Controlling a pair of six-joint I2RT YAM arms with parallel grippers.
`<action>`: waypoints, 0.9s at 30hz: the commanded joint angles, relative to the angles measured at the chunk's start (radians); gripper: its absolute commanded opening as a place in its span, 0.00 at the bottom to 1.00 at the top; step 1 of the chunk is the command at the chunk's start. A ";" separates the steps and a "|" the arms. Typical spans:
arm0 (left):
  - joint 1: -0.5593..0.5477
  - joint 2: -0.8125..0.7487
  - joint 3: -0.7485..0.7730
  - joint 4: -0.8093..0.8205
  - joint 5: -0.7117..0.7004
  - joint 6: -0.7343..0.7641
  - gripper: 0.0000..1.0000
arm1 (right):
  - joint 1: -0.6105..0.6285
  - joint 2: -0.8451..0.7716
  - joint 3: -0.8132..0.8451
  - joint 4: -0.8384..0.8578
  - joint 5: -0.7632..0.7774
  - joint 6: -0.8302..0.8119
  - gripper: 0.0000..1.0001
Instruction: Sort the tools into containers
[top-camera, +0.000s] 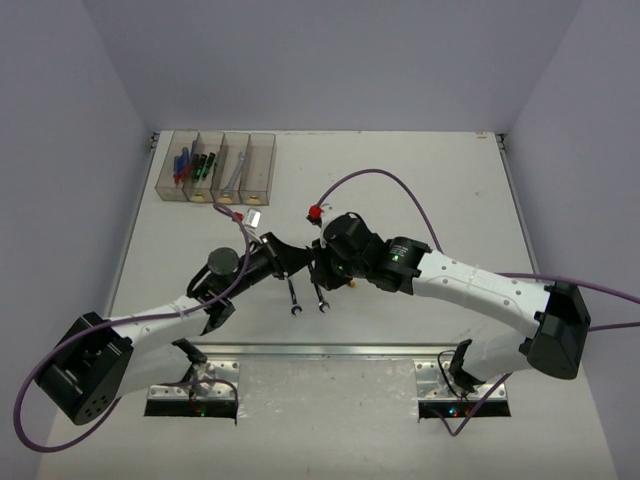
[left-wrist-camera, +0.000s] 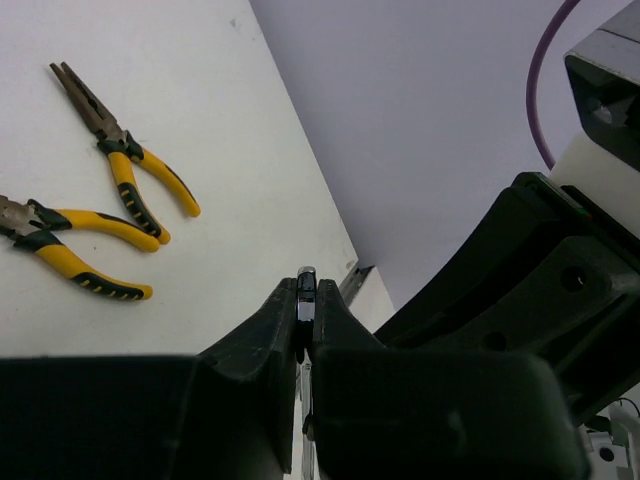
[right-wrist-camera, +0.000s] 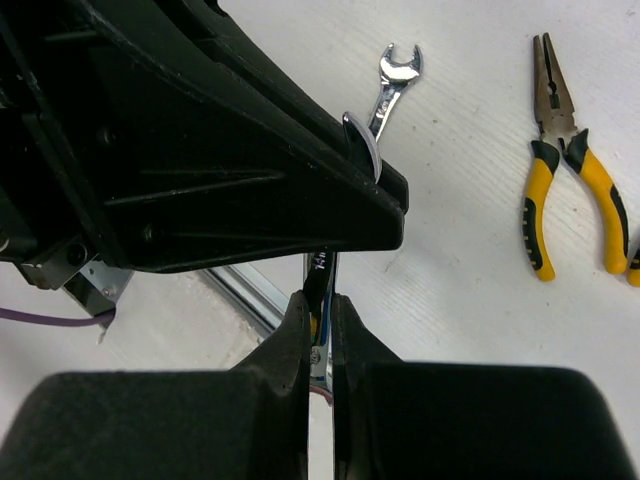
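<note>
Meeting over the middle of the white table (top-camera: 430, 180), the two arms both pinch one tool. The left gripper (left-wrist-camera: 308, 292) has its black fingers pressed together on a slim silver open-end steel wrench (left-wrist-camera: 307, 276), whose forked head sticks out past the fingertips. The right gripper (right-wrist-camera: 320, 300) is likewise clamped on the same silver wrench (right-wrist-camera: 320, 272). Two yellow-and-black-handled pliers (left-wrist-camera: 118, 148) lie on the table near them. The four smoky transparent plastic bins (top-camera: 262, 165) sit side by side at the far left, holding blue-handled screwdrivers (top-camera: 182, 163) and green-handled screwdrivers (top-camera: 203, 168).
</note>
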 joint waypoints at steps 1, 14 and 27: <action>-0.029 0.032 0.053 0.086 -0.010 0.021 0.00 | 0.004 -0.037 0.017 0.078 0.002 -0.019 0.00; 0.187 0.280 0.762 -0.831 -0.296 0.675 0.00 | -0.115 -0.345 -0.127 -0.167 0.363 0.041 0.99; 0.494 0.957 1.612 -1.068 -0.595 1.125 0.00 | -0.167 -0.508 -0.256 -0.217 0.298 -0.010 0.99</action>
